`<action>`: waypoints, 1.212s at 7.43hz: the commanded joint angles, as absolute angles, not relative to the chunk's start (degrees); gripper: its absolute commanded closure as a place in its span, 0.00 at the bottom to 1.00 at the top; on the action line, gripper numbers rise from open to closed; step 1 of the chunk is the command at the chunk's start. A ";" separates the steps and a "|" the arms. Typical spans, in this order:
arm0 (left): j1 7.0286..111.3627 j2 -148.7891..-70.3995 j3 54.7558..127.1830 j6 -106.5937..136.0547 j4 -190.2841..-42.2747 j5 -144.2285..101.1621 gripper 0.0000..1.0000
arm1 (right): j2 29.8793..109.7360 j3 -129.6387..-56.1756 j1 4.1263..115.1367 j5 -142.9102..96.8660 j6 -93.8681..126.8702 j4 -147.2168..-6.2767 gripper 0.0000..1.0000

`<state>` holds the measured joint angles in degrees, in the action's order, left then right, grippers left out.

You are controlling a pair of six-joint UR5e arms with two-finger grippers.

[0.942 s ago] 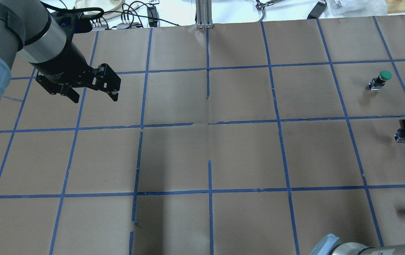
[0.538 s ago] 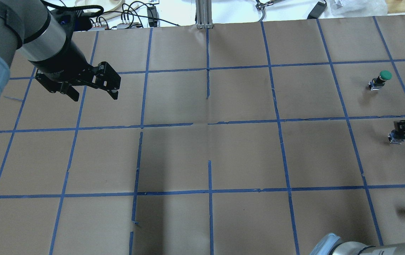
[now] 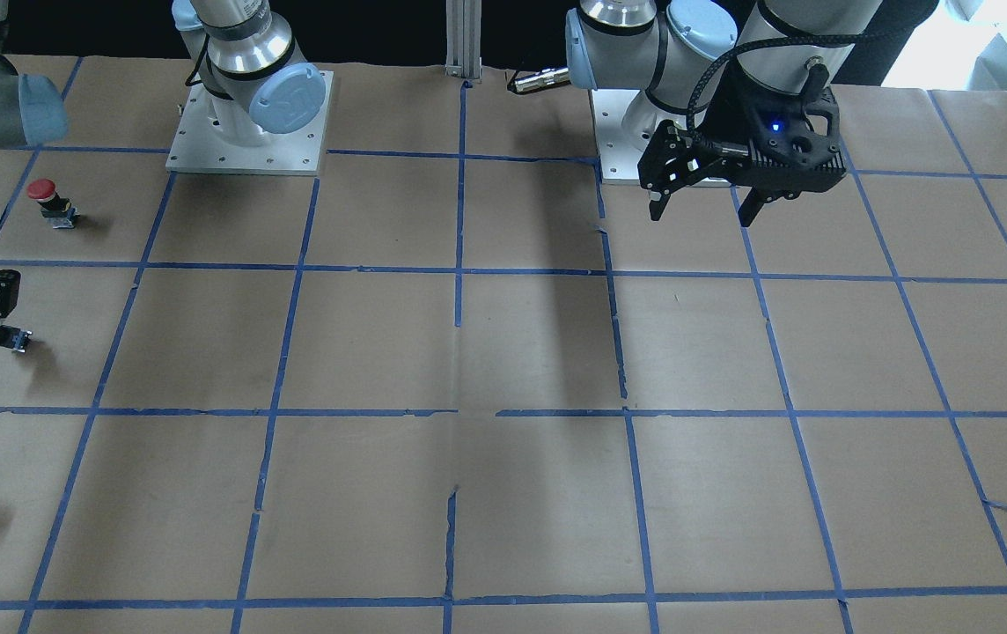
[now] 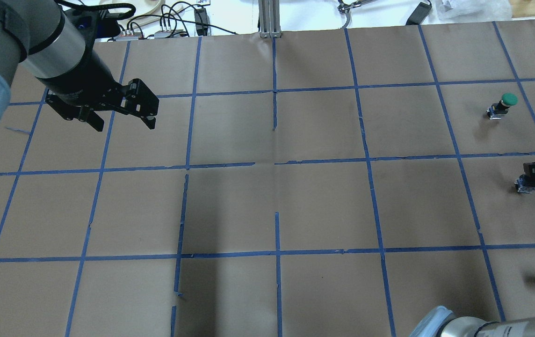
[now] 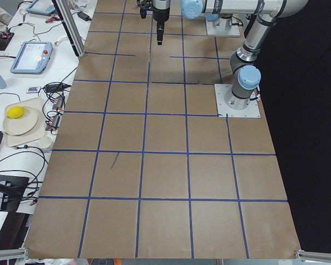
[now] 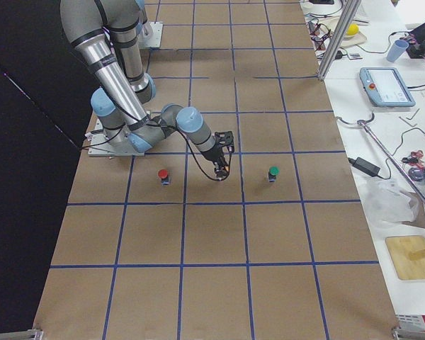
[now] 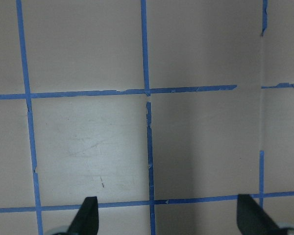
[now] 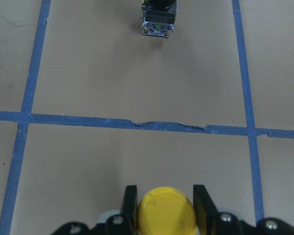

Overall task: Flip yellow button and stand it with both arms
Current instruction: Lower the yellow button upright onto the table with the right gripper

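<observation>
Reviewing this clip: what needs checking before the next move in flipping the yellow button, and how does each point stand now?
1. The right pincer is shut on the yellow button, at its cap: ok.
2. The left pincer is open and empty: ok.
3. The left pincer is near enough to take the button: not ok, it hangs far off on the other side.
4. The button is lifted off the table: cannot tell.
5. The red button and green button stand apart from the held one: ok.

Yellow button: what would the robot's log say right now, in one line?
yellow button: in right jaws, shut on it | left jaws: open, empty, far off | handover: not yet
</observation>
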<state>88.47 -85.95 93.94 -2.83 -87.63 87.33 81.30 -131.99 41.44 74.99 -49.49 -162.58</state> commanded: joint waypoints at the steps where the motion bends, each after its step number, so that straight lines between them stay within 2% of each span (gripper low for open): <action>1: 88.24 -86.13 92.99 -2.90 -87.63 86.84 0.00 | 81.21 -132.71 41.40 74.97 -49.66 -162.51 0.81; 2: 88.16 -86.22 92.73 -2.99 -87.63 86.75 0.00 | 81.30 -132.71 41.40 75.06 -49.75 -162.60 0.64; 3: 88.15 -86.22 92.72 -2.99 -87.63 86.66 0.00 | 81.30 -132.71 41.40 75.15 -49.31 -162.60 0.25; 4: 88.15 -86.22 92.81 -2.99 -87.63 86.75 0.00 | 81.30 -132.71 41.40 75.23 -49.13 -162.25 0.09; 5: 88.15 -86.22 92.90 -2.99 -87.63 86.75 0.00 | 81.39 -132.71 41.40 75.67 -49.13 -162.07 0.01; 9: 88.15 -86.13 92.81 -3.25 -87.63 86.75 0.00 | 82.26 -129.75 41.66 80.50 -47.21 -154.28 0.00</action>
